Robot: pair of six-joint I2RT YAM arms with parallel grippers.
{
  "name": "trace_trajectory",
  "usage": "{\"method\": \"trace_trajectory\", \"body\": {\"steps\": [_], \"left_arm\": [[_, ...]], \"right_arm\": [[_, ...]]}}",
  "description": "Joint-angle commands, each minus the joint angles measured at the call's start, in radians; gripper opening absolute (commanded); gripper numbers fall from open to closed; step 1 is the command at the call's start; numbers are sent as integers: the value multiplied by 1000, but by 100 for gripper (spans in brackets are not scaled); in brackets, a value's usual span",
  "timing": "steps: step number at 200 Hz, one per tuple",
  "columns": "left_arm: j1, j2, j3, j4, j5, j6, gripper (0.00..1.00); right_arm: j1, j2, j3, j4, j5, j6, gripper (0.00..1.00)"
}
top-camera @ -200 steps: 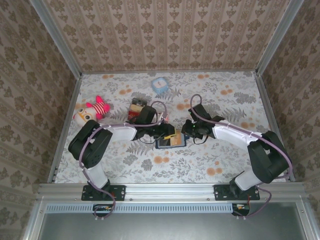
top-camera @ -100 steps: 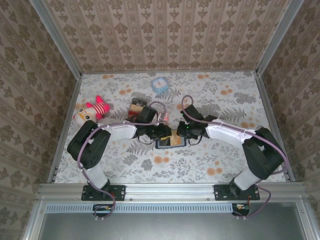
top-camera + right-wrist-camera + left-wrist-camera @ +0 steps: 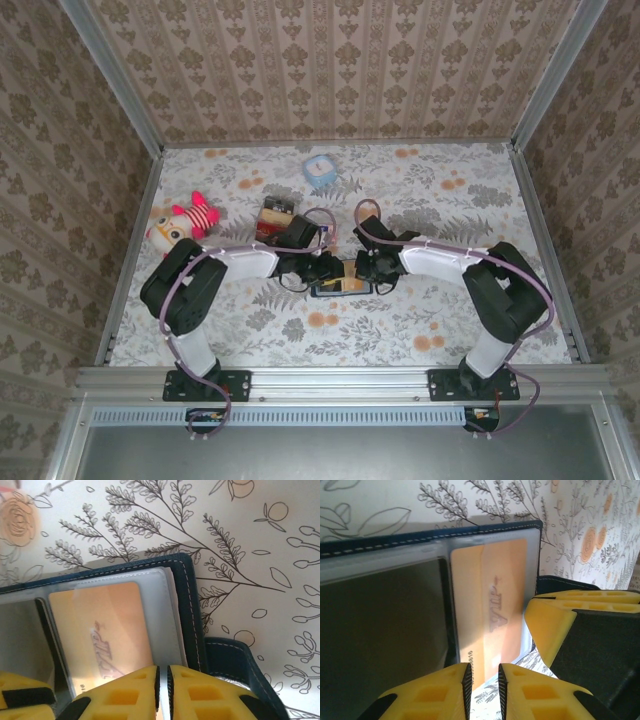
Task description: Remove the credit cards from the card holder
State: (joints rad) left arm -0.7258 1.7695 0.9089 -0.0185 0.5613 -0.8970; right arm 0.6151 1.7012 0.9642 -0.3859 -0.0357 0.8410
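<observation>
Holder (image 3: 335, 291): open on table (image 3: 450, 205), centre front, mostly covered from above. Inside is a clear sleeve (image 3: 163, 610).
- End pocket: one orange card (image 3: 490, 605), print blurred.
- Next pocket (image 3: 380, 630): dark, contents unreadable.

Left gripper (image 3: 484, 680): narrow slit between fingers at sleeve's edge, pinch unclear.

Right gripper (image 3: 162, 680): fingers almost pressed together at sleeve's edge.

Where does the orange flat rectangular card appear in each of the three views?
Top external: the orange flat rectangular card is near the picture's centre, inside the open case.
Left wrist: centre, under clear plastic, its print running vertically.
Right wrist: lower left, under clear plastic.
Shared landmark: the dark navy stitched card holder framing the card.
</observation>
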Motion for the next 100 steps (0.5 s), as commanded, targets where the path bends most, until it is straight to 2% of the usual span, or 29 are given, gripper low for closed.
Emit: {"method": "trace_trajectory", "body": {"steps": [1, 100], "left_arm": [[-1, 16, 29, -50, -27, -8, 24], [1, 61, 38, -84, -37, -5, 27]], "right_arm": [[-6, 33, 18, -35, 20, 10, 16], [-14, 92, 9, -24, -19, 13, 18]]}}
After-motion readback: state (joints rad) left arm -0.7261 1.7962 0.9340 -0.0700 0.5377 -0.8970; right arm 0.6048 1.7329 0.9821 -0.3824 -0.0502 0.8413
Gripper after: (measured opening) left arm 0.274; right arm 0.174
